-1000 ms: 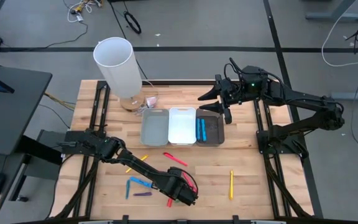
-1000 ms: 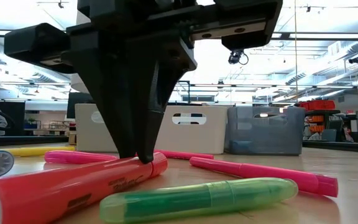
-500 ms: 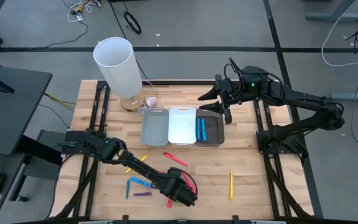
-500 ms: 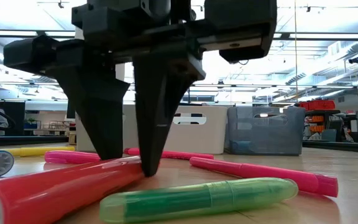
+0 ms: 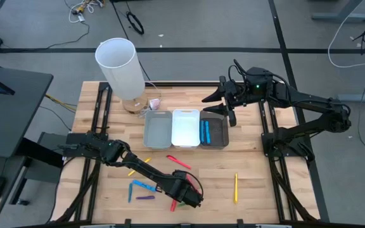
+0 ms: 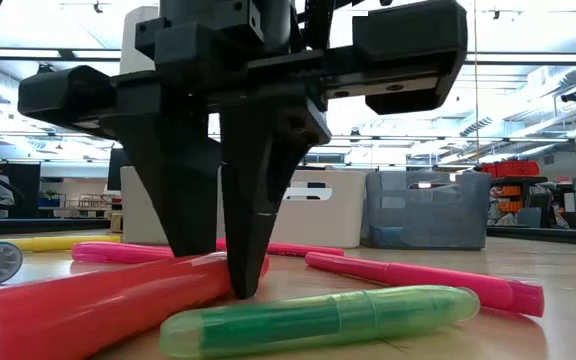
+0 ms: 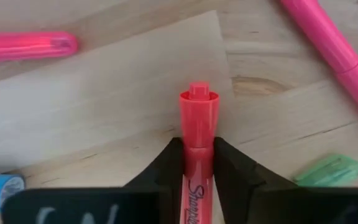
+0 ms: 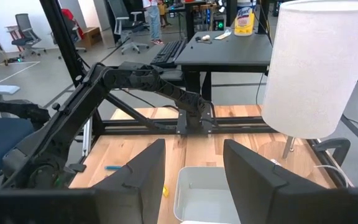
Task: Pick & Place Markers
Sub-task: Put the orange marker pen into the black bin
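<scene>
A red marker (image 7: 198, 118) lies flat on the wooden table near its front edge. My left gripper (image 7: 197, 155) points down over it, shut on it. A green marker (image 6: 318, 318) lies just in front of it. Pink markers (image 6: 418, 280) (image 5: 179, 162) lie behind it. Blue (image 5: 141, 185), purple (image 5: 146, 197) and yellow (image 5: 236, 187) markers are scattered around. Three bins stand in a row at mid-table, and the dark one (image 5: 217, 133) holds blue markers (image 5: 205, 131). My right gripper (image 5: 219, 106) hangs open, high over the bins' far right side. My left gripper pinches the red marker's barrel (image 7: 198, 144) between its two fingers (image 7: 169, 163), a short way behind the stepped tip end. The fingers come from above, pointing down, and lie across the marker. The marker rests flat on the table (image 7: 117, 106).
A grey bin (image 5: 158, 128) and a white bin (image 5: 185, 128) stand beside the dark one. A tall white lamp shade (image 5: 116, 66) stands at the far left corner. Bare wood lies at the near right around the yellow marker.
My left gripper stood with its shut fingertips on top of the red marker. It opened, its fingers came down on either side of the barrel, and it has shut on it. The marker has stayed on the table.
</scene>
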`<action>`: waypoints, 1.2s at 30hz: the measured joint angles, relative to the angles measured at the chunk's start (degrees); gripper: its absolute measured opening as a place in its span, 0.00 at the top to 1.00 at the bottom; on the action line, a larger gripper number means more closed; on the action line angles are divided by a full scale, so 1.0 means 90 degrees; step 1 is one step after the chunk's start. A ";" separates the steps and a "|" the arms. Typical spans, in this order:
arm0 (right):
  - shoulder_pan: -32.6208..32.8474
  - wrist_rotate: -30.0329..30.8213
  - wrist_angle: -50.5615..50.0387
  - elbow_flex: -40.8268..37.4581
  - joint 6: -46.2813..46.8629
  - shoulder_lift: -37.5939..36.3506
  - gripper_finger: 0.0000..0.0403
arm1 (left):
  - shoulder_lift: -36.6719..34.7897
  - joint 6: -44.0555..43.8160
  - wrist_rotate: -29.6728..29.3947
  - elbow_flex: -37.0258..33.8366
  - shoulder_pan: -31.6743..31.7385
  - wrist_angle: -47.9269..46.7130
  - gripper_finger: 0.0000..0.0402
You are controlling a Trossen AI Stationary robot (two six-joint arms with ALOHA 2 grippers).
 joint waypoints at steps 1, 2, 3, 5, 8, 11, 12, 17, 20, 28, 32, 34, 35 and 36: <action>-0.0001 0.0001 0.0001 0.0000 -0.0002 0.0000 0.59 | -0.0022 0.0002 -0.0038 -0.0005 0.0017 -0.0007 0.83; -0.0009 0.0001 0.0001 0.0000 -0.0003 0.0000 0.59 | -0.0060 0.0002 -0.0082 -0.0014 0.0030 -0.0025 0.83; -0.0025 0.0000 0.0002 0.0000 -0.0005 0.0000 0.59 | -0.0099 0.0005 -0.0130 -0.0024 0.0033 -0.0046 0.83; -0.0068 0.0000 0.0002 0.0000 -0.0006 -0.0004 0.59 | -0.0181 0.0014 -0.0284 -0.0041 0.0045 -0.0125 0.83; -0.0154 0.0000 0.0006 0.0000 0.0096 -0.0052 0.59 | -0.0427 0.0026 -0.0413 -0.0041 0.0077 -0.0338 0.83; -0.0237 0.0000 0.0005 0.0000 0.0188 -0.0101 0.59 | -0.0621 0.0026 -0.0549 -0.0031 0.0084 -0.0579 0.81; -0.0258 0.0002 -0.0003 0.0000 0.0201 -0.0130 0.59 | -0.0672 0.0026 -0.0595 -0.0033 0.0084 -0.0668 0.81; -0.0356 -0.0002 -0.0004 0.0000 0.0305 -0.0211 0.59 | -0.0981 0.0258 -0.0805 -0.0031 0.0087 -0.0798 0.83; -0.0363 0.0000 -0.0036 0.0000 0.0643 -0.0238 0.59 | -0.1118 0.0368 -0.0984 -0.0029 0.0109 -0.0850 0.83; -0.0363 -0.0002 -0.0448 0.0000 0.0731 -0.0240 0.53 | -0.1639 0.1405 -0.1641 -0.0024 0.0147 -0.1481 0.83; -0.0361 -0.0020 -0.0479 0.0000 0.0914 -0.0238 0.41 | -0.1987 0.2015 -0.1990 -0.0024 0.0179 -0.1898 0.82; -0.0361 -0.0162 -0.0461 0.0000 0.0964 -0.0238 0.35 | -0.2157 0.2346 -0.2184 -0.0022 0.0214 -0.2062 0.82; -0.0361 -0.0285 -0.0421 0.0000 0.0965 -0.0238 0.32 | -0.2239 0.2500 -0.2266 -0.0022 0.0230 -0.2133 0.82; -0.0360 -0.0400 -0.0375 0.0000 0.0964 -0.0238 0.30 | -0.2319 0.2663 -0.2332 -0.0022 0.0252 -0.2194 0.82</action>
